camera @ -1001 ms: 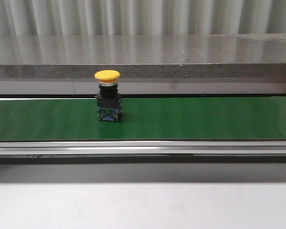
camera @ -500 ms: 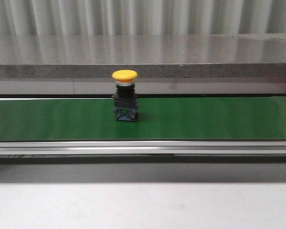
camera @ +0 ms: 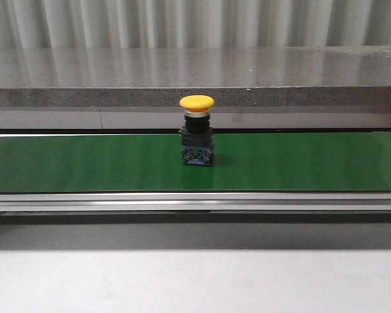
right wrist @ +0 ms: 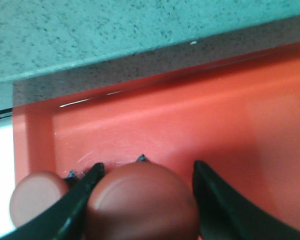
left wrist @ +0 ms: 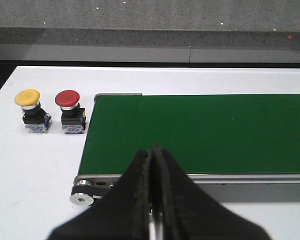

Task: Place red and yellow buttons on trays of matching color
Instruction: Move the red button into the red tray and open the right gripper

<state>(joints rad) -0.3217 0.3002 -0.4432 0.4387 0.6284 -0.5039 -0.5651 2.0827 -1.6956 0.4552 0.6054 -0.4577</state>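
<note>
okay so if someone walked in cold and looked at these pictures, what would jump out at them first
A yellow button stands upright alone mid-way along the green belt in the front view. Beside the belt's end, a second yellow button and a red button wait on the white table. The right gripper straddles a red cap in the red tray.

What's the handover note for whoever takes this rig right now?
Left gripper: shut, empty, above the near edge of the green conveyor belt.
Right gripper: fingers either side of a red mushroom-head button over the red plastic tray; a second red button sits beside it.
A yellow mushroom-head button stands mid-belt; a yellow button and a red button wait on the white table.
Left: those three. No yellow tray in view.
</note>
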